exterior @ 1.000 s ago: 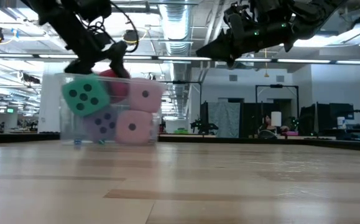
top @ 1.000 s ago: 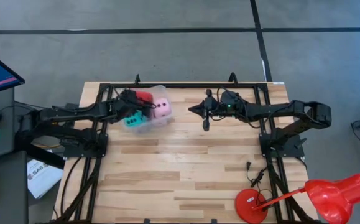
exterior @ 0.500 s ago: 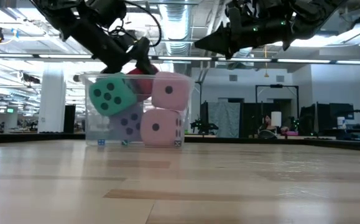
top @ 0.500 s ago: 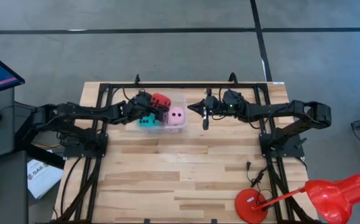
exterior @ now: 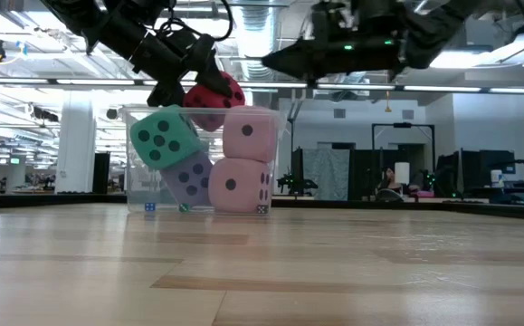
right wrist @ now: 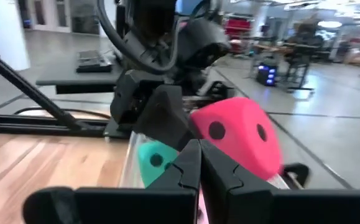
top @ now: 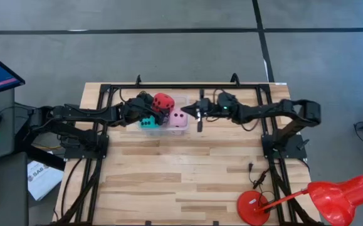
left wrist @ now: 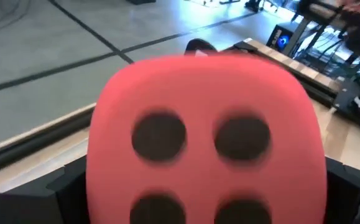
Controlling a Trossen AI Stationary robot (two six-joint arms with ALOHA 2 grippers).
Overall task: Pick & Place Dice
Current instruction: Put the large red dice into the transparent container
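No legible text showing anywhere; printed sheet [top: 41, 177] lying off table edge, far behind left gripper [top: 158, 108], lettering too small to read.

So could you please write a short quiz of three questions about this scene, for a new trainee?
1. True or false: the red die lies on the table outside the clear tub.
2. Which gripper holds the red die? A) left gripper B) right gripper
3. Fill in: in the low view, the cyan die rests on the ____ die.

Key:
1. False; it is held above the tub.
2. A; the right gripper's fingers are shut and empty, beside the tub.
3. violet-blue
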